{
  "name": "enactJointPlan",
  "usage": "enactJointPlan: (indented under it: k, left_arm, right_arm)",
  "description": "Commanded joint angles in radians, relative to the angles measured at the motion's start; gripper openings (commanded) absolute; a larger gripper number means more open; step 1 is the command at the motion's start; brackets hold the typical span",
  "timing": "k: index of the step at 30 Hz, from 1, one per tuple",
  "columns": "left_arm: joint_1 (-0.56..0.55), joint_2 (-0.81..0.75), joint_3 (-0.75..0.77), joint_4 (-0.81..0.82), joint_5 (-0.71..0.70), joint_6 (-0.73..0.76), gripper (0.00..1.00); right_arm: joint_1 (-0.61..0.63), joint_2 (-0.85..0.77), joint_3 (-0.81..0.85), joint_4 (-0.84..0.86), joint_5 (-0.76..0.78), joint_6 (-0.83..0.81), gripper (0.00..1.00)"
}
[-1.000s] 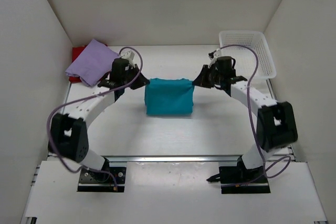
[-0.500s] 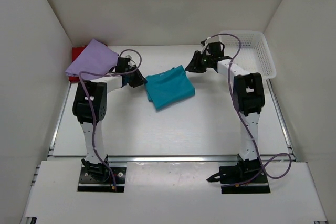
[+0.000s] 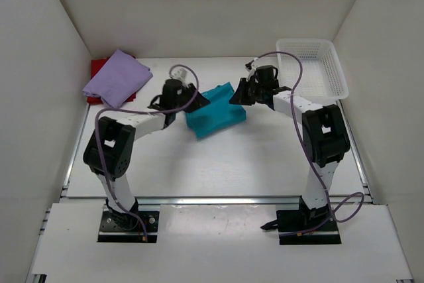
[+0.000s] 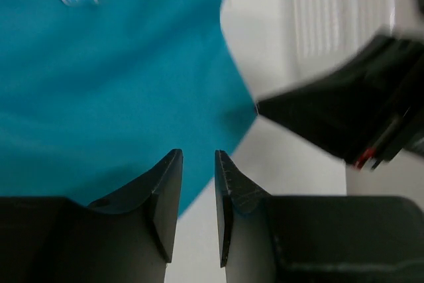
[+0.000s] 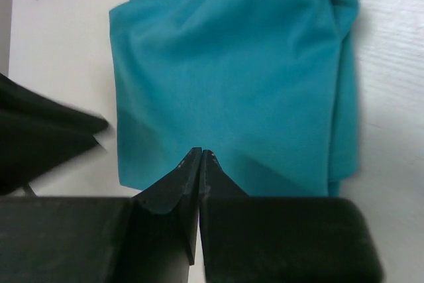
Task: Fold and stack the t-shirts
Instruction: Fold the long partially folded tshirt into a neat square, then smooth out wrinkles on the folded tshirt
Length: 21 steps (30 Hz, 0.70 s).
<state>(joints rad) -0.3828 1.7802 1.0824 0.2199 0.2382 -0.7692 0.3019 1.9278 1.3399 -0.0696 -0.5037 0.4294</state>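
Basket (image 3: 324, 64) apart from teal t-shirt (image 3: 215, 116)

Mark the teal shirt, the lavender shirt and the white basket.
Teal blue cloth t-shirt (image 3: 215, 116), top view, middle of its cloth.
Lavender purple cloth t-shirt (image 3: 118, 79), top view, its middle.
White plastic mesh basket (image 3: 322, 74), top view, bare mesh floor.
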Motion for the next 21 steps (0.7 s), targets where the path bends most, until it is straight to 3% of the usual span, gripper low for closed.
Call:
enactJointPlan:
  k: [1, 9, 14, 18, 21]
  left_arm:
    - [-0.09, 0.054, -0.064, 0.039, 0.03, -0.018, 0.36]
    - [-0.09, 0.048, -0.245, 0.09, 0.026, 0.027, 0.34]
    - [-0.087, -0.089, -0.459, 0.131, 0.049, 0.044, 0.33]
    - [-0.102, -0.237, -0.53, 0.096, 0.047, 0.048, 0.34]
    - [-0.105, -0.315, -0.498, 0.064, 0.042, 0.044, 0.36]
  right_arm:
    - [0.019, 0.028, -0.045, 0.071, 0.008, -0.007, 0.0]
    - [0.039, -0.036, -0.343, 0.191, 0.054, 0.029, 0.0]
    - [0.092, -0.176, -0.603, 0.269, 0.024, 0.066, 0.0]
    - [0.112, -0.317, -0.639, 0.243, 0.019, 0.071, 0.0]
    - [0.127, -0.384, -0.592, 0.22, 0.048, 0.06, 0.01]
